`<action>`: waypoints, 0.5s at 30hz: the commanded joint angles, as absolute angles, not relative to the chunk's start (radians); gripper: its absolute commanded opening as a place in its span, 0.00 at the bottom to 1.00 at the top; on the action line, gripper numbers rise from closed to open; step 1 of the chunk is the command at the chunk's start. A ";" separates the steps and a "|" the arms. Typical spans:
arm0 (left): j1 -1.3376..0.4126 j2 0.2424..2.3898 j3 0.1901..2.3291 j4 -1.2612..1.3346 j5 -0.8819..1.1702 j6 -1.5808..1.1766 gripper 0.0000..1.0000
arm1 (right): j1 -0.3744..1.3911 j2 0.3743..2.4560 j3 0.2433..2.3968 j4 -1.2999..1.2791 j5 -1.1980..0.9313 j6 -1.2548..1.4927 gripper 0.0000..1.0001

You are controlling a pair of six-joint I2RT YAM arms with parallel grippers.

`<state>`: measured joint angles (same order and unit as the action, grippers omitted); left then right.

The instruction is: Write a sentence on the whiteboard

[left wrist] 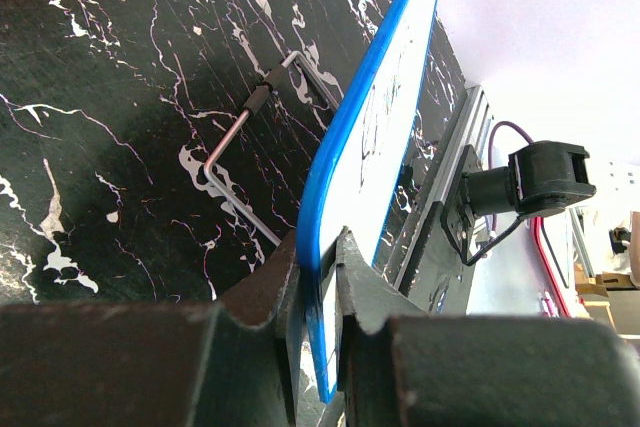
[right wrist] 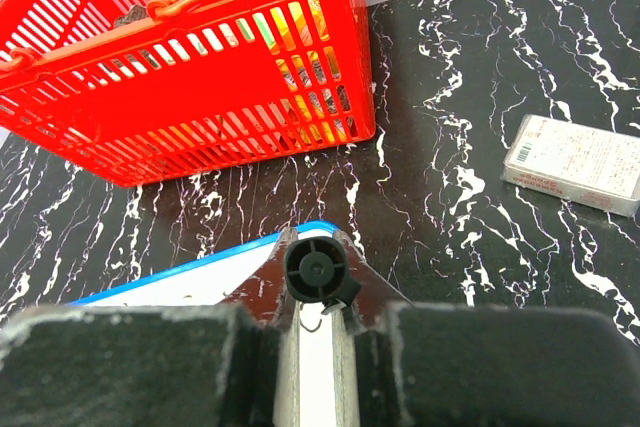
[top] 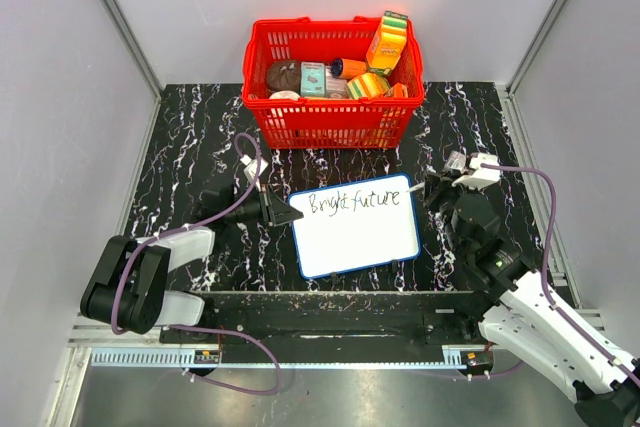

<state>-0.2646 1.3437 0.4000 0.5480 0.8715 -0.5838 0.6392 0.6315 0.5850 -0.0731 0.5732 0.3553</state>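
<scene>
The left jaws are clenched on the left rim of the whiteboard [top: 360, 245], the blue edge pinched between them. This reads as a bracing grip, so the board does not slide on the worktop [top: 190, 147] under the pen's push. From those jaws the board runs off to the right, and a bent wire rod [left wrist: 240, 142] lies on the marble just beside its underside. The sentence [top: 348, 202] sits along the board's far edge, well right of the left jaws and just left of the right ones; it reads "Bright future", so I judge the writing done. The right jaws are clamped on a marker [right wrist: 318, 272], held point-forward toward the board's far right corner, just past the last letter – whether the tip touches the board I cannot tell. Beyond both jaws stands a red basket [top: 330, 122] – a small flat box [right wrist: 575, 164] lies to the right of the right jaws
</scene>
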 commanded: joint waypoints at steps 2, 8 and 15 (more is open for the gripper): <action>-0.259 1.370 0.405 0.512 0.750 -0.469 0.00 | 0.634 0.618 0.595 -0.054 0.555 0.337 0.00; -0.259 1.370 0.405 0.512 0.752 -0.469 0.00 | 0.634 0.615 0.595 -0.054 0.554 0.339 0.00; -0.259 1.371 0.405 0.512 0.752 -0.468 0.00 | 0.635 0.611 0.595 -0.054 0.551 0.341 0.00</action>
<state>-0.2646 1.3437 0.4000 0.5484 0.8715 -0.5838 0.6392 0.6216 0.5850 -0.0731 0.5579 0.3542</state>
